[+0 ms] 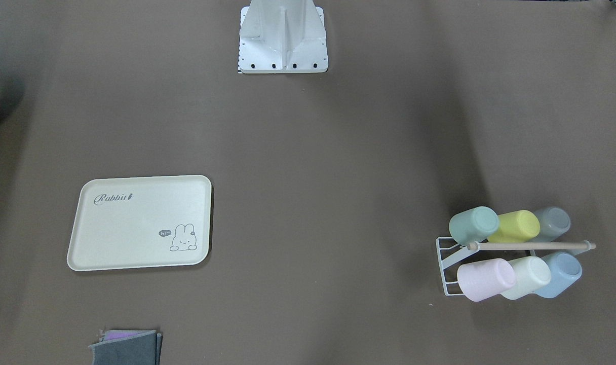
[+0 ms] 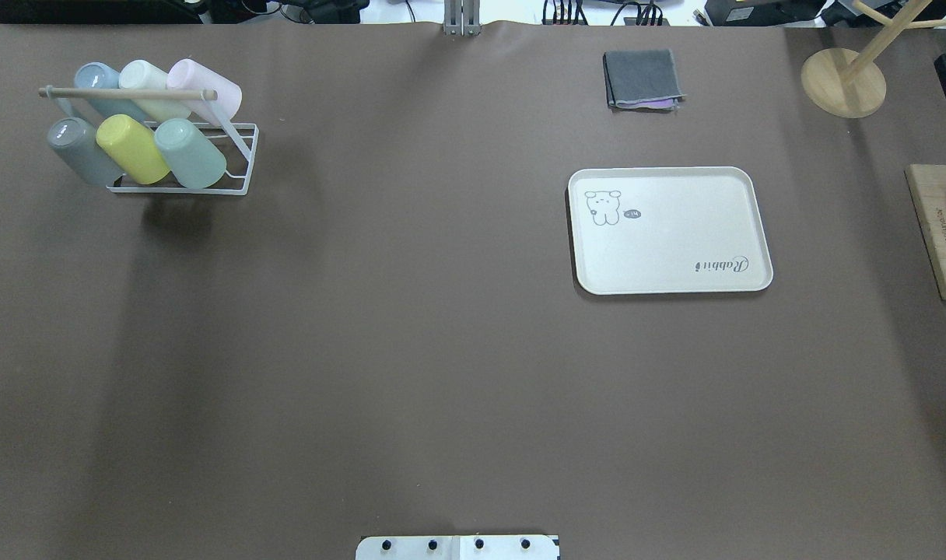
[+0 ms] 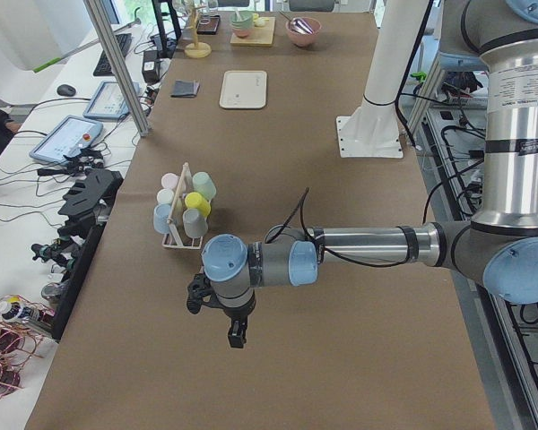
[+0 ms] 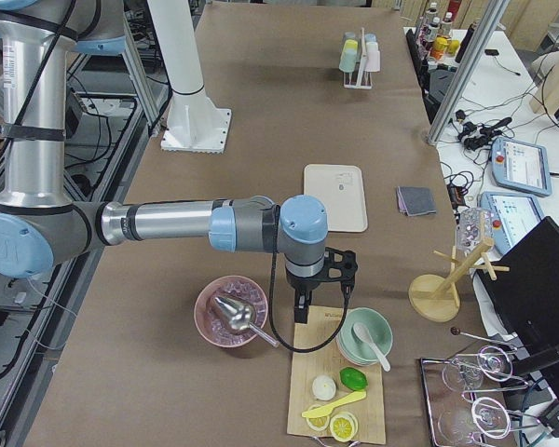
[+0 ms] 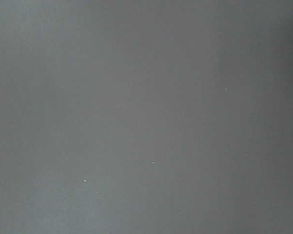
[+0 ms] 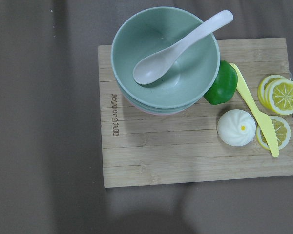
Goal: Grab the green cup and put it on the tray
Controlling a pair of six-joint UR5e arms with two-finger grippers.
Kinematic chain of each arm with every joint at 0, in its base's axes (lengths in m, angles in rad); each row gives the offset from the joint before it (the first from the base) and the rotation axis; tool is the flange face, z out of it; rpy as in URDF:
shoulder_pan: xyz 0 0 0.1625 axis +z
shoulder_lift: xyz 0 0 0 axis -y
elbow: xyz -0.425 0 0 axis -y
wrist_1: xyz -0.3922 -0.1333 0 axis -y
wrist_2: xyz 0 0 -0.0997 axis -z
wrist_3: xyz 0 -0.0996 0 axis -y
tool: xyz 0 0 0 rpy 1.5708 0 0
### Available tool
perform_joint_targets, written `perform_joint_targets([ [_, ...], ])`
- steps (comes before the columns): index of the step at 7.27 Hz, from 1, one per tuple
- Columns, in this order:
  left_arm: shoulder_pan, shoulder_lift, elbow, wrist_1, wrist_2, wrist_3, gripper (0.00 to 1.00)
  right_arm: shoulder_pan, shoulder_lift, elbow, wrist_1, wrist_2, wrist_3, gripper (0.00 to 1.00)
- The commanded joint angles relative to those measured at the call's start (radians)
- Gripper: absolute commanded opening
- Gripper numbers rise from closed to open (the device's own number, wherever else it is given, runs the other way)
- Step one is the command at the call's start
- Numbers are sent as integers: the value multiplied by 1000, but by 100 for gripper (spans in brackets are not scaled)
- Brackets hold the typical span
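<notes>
The green cup lies tilted on a white wire rack, at one end of the row facing me, next to a yellow cup. It also shows in the overhead view and the exterior left view. The cream tray with "Rabbit" script lies flat and bare far across the table. My left gripper hangs over bare table, short of the rack. My right gripper hangs over a wooden board. I cannot tell whether either gripper is open or shut.
The rack also holds grey, blue, cream-mint and pink cups under a wooden rod. A folded grey cloth lies beyond the tray. The board carries a green bowl, spoon, lime, bun and lemon slices. A pink bowl sits beside it.
</notes>
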Motion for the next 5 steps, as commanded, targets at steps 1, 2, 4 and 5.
perform_joint_targets([
  [1,0,-1,11,3,0,-1,98,-9,3,4,-1,1,-2,100],
  [2,0,-6,22,5,0,-1,98,-9,7,7,-1,1,-2,100],
  [4,1,-7,24,5,0,-1,98,-9,7,7,1,2,-2,100],
  [5,0,-9,24,5,0,-1,98,-9,7,7,1,4,-2,100],
])
